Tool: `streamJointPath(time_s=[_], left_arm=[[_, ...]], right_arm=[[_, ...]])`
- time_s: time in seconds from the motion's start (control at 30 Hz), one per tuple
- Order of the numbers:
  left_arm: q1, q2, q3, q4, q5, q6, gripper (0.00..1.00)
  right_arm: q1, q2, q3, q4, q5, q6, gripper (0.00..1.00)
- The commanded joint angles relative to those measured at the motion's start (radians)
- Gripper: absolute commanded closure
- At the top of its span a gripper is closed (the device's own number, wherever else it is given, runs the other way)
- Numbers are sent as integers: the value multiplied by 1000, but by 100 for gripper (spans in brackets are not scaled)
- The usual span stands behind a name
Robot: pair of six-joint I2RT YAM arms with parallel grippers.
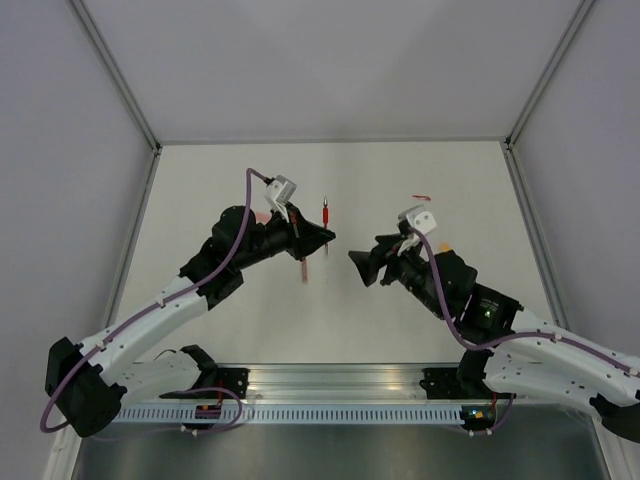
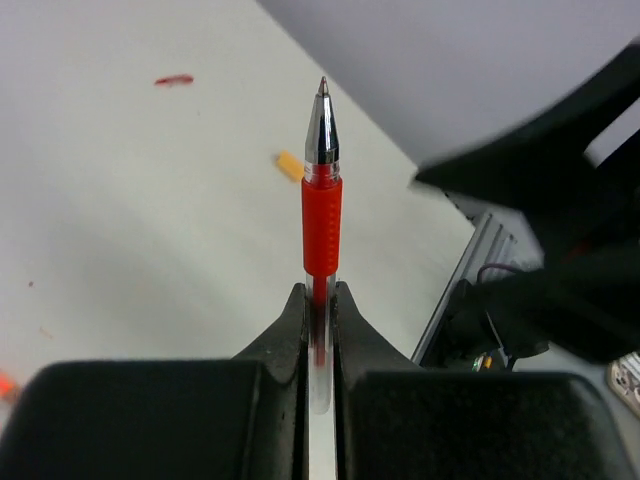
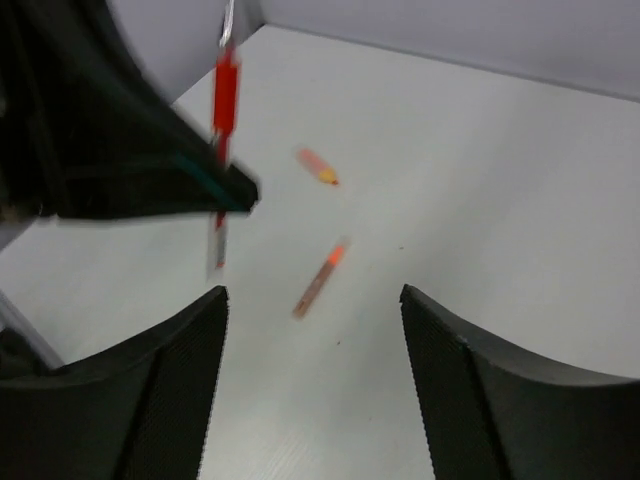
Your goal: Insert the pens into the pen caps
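While I see my left gripper [image 2: 320, 293] clenched on one red pen [image 2: 322, 215], the right wrist view adds my released right gripper [image 3: 312, 300] and one orange-pink pen [image 3: 320, 278].

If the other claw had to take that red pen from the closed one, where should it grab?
Probably the rubber sleeve of the red pen, from the side, across its length. The left gripper clamps the clear rear barrel, so the front sticks out free, and the metal tip tapers.
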Motion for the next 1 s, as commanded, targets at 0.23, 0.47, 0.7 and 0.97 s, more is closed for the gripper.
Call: streamJointPath(time_s=[0.23, 0.47, 0.7, 0.97], left_arm=[[-4, 129, -197, 93, 57, -6, 98], [-2, 162, -244, 140, 85, -19, 98], [-4, 136, -252, 150, 109, -33, 98], [-2, 128, -246, 147, 123, -39, 98]], right_arm=[[-448, 422, 398, -317, 343, 492, 18], [-672, 758, 742, -611, 391, 922, 26], [-858, 1015, 853, -697, 170, 1092, 50], [-953, 1272, 965, -679, 7, 1132, 55]])
